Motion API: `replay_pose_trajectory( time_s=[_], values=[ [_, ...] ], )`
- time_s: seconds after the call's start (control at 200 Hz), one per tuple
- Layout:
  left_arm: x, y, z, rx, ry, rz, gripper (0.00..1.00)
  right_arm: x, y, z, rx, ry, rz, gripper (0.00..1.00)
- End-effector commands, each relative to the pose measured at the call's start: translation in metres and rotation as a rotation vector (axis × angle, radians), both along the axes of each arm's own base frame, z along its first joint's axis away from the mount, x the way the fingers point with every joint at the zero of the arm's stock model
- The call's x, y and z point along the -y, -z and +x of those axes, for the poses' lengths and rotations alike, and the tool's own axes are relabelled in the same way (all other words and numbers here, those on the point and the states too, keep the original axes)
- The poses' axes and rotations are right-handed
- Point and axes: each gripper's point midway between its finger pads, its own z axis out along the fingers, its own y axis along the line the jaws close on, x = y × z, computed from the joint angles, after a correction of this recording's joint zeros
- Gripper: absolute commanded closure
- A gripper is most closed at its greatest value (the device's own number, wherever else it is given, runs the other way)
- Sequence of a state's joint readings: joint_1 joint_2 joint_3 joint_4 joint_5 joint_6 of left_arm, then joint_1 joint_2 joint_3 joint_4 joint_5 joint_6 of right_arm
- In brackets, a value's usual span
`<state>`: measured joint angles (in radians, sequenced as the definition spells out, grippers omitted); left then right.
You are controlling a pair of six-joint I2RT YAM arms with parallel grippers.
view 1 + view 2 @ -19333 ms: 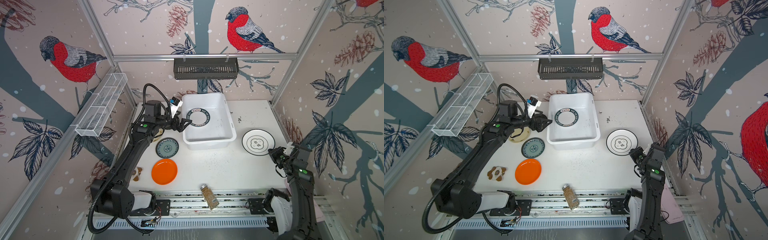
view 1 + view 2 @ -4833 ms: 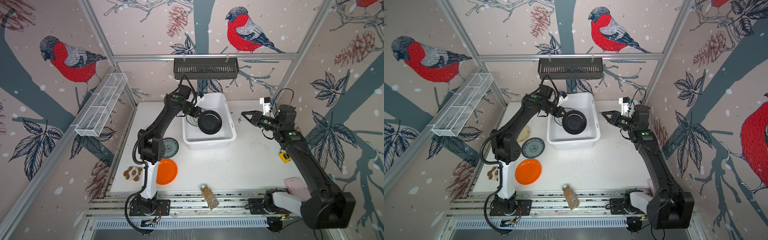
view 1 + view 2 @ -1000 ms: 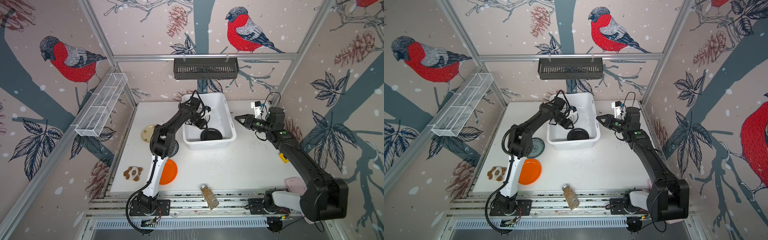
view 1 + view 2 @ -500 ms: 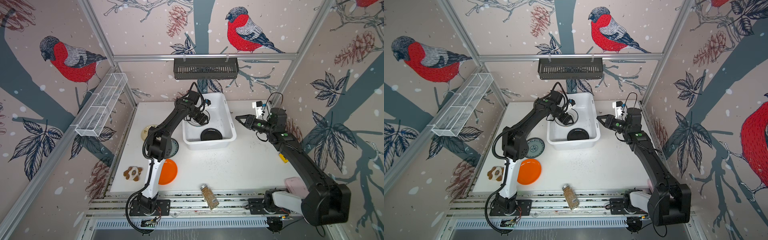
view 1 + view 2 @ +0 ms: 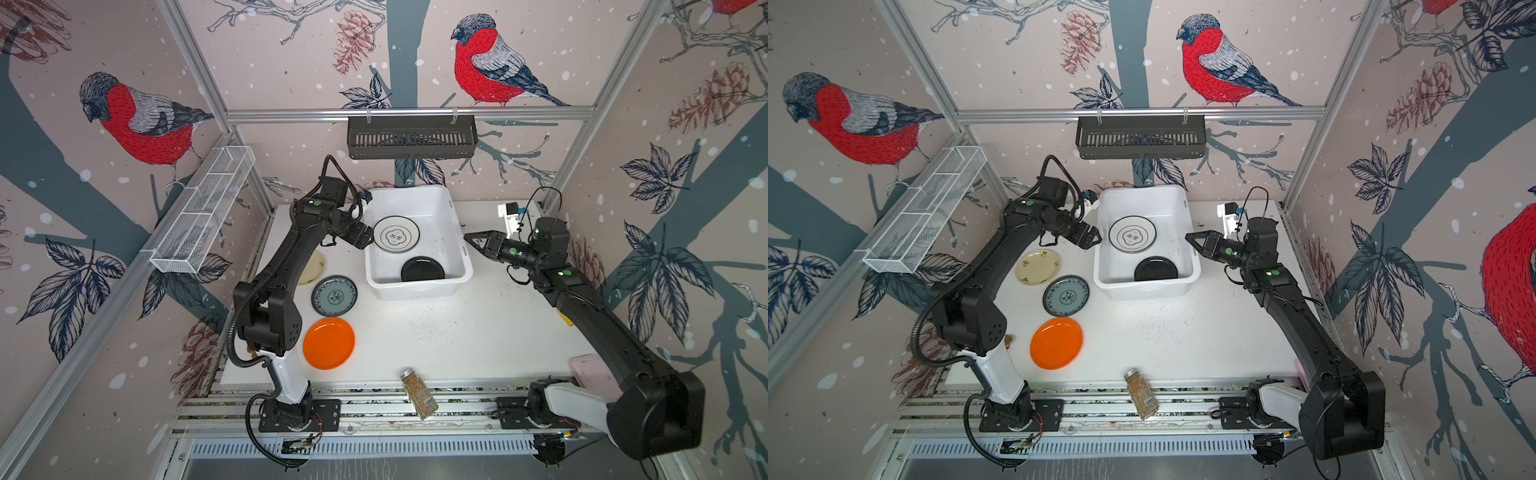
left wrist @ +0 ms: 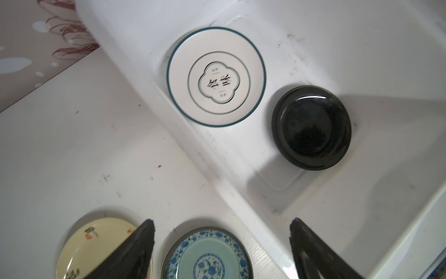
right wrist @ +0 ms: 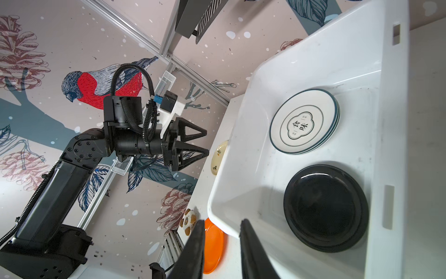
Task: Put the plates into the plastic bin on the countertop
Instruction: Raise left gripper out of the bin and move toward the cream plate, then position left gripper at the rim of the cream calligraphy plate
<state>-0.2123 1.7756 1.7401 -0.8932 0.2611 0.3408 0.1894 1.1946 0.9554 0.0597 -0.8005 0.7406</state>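
Observation:
The white plastic bin (image 5: 419, 289) (image 5: 1144, 291) stands at the back of the speckled countertop (image 5: 436, 332). Inside lie a black plate (image 5: 422, 269) (image 6: 311, 128) (image 7: 325, 207) and a white dark-rimmed emblem plate (image 5: 396, 235) (image 6: 216, 77) (image 7: 304, 122), with another rim showing under it. Left of the bin lie a cream plate (image 5: 1038, 267) (image 6: 96, 244), a teal-patterned plate (image 5: 334, 296) (image 6: 207, 256) and an orange plate (image 5: 328, 343) (image 7: 213, 248). My left gripper (image 5: 365, 239) (image 6: 222, 221) hangs wide open and empty by the bin's left rim. My right gripper (image 5: 467, 237) (image 7: 222, 221) hovers at the right rim, narrowly open and empty.
A spice jar (image 5: 418, 394) lies at the front edge. A black slotted basket (image 5: 411, 137) hangs on the back rail and a wire mesh tray (image 5: 203, 210) on the left wall. A pink object (image 5: 590, 372) sits at the front right, partly under the right arm.
My left gripper has drawn back from over the bin to its left rim, which uncovers the emblem plate. The right arm has risen and moved across to the bin's right rim.

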Motion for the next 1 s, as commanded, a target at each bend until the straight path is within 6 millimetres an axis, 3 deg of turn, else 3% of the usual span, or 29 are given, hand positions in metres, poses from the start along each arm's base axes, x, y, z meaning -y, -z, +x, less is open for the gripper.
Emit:
replay_pose_trajectory(
  time_s=[0.0,0.195,0.37,0.495,0.64,0.716,0.996],
  values=[
    [-0.043,0.011,-0.009,-0.007,-0.078,0.068,0.13,-0.001,-0.007,0.002,0.045,0.008,0.005,0.72],
    [-0.132,0.047,-0.027,-0.055,-0.261,0.162,0.13,-0.008,0.003,0.002,0.034,-0.012,0.001,0.72],
    [-0.191,0.079,-0.038,-0.121,-0.402,0.212,0.14,-0.010,0.009,0.004,0.031,-0.020,-0.002,0.72],
    [-0.221,0.100,-0.042,-0.170,-0.509,0.198,0.15,-0.012,0.013,0.005,0.028,-0.026,0.000,0.72],
    [-0.237,0.121,-0.043,-0.211,-0.594,0.177,0.15,-0.013,0.014,0.007,0.025,-0.033,-0.001,0.72],
    [-0.240,0.131,-0.042,-0.217,-0.616,0.182,0.15,-0.015,0.023,0.011,0.003,-0.038,-0.006,0.72],
    [-0.246,0.158,-0.036,-0.257,-0.674,0.151,0.16,-0.015,0.026,0.018,-0.010,-0.042,-0.015,0.72]
  ],
)
